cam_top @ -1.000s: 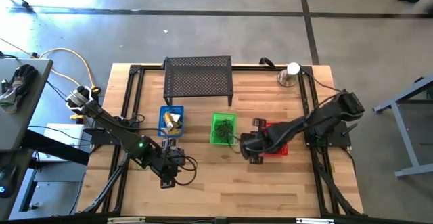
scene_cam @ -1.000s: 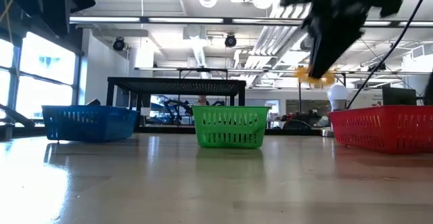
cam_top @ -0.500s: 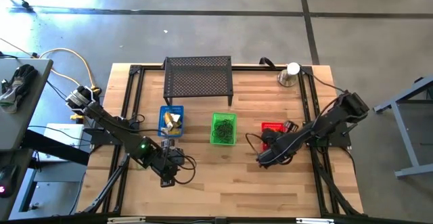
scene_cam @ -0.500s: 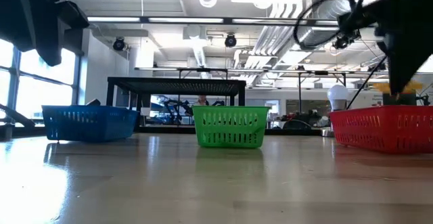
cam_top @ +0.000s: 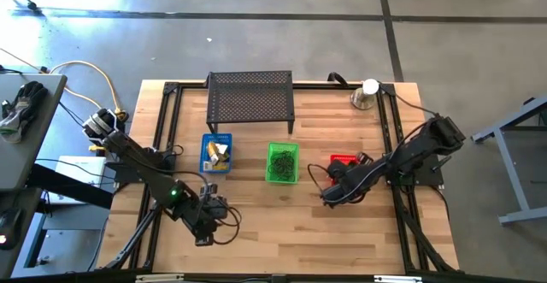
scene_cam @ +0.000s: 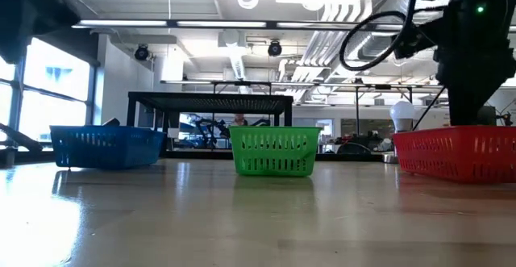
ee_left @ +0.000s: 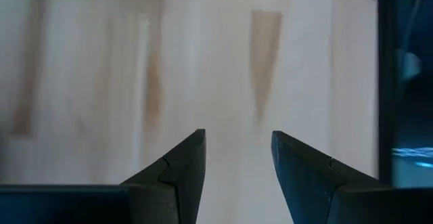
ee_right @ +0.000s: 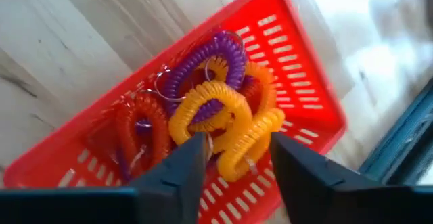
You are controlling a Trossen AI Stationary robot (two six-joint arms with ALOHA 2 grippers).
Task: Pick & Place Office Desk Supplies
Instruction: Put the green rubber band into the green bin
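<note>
Over the red basket: the right gripper (ee_right: 233, 158) hangs just above the red basket (ee_right: 306, 82), its 2 fingers (ee_right: 177, 171) spread apart with nothing pinched between them.
Coils: a yellow coil (ee_right: 223, 126) lies loose on top of the purple coil (ee_right: 199, 68) and the orange-red coil (ee_right: 139, 126), all inside the basket, directly beyond the fingertips.
Step in hand: by my reading, a release into the red basket; the yellow coil looks free of the gripper.
Doing it well: lift straight up before swinging away, since these springy loops could snag a fingertip and be dragged over the rim; keep the fingers parted until clear.
Rim: the right gripper sits toward the basket's near-left side in the high view (cam_top: 329, 189), so a sideways exit risks nudging the light basket.
Left gripper: it (ee_left: 237, 158) is moving over bare wood on the surface (ee_left: 101, 61) near the front left, fingers partly apart and empty.
Other baskets: the blue basket (cam_top: 206, 144) holds small yellow and white items; the green basket (cam_top: 283, 162) holds dark green loops, too small to tell apart.
Loose items: none visible on the open surface in the high view, though small ones could hide under the arms.
Next: check the surface for leftovers before reaching again.
</note>
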